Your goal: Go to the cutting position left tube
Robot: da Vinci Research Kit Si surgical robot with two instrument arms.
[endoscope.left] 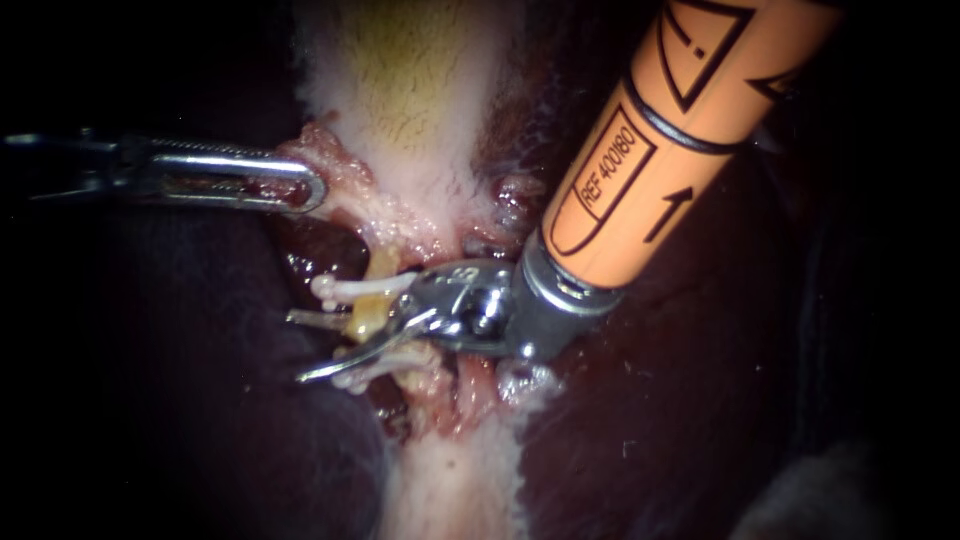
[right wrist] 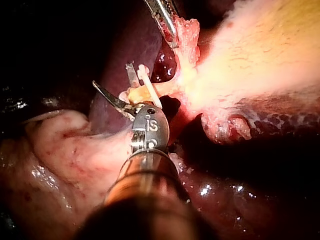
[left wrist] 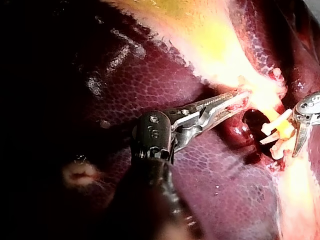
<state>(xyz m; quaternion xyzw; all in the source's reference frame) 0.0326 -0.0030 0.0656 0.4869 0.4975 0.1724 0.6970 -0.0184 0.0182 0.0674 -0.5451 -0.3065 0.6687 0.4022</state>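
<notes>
Yellow tube (endoscope.left: pixel 366 312) over blade, rt instrument (endoscope.left: pixel 298 348)

Close views, shared tube (endoscope.left: pixel 366 312)

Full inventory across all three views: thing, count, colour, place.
gallbladder: one, pale with a yellow centre, top centre of the endoscope view
liver: one, dark maroon, around and under everything
tube: one, yellowish, leading off the gallbladder's base
clips: three, white, across the tube, one set apart from the other two
pale tissue band: one, whitish, continuing beyond the clips
left instrument: one, silver, in from the left, shut on the gallbladder's ragged edge
right instrument: one, orange shaft with silver tip, open at the tube between the clips
</notes>
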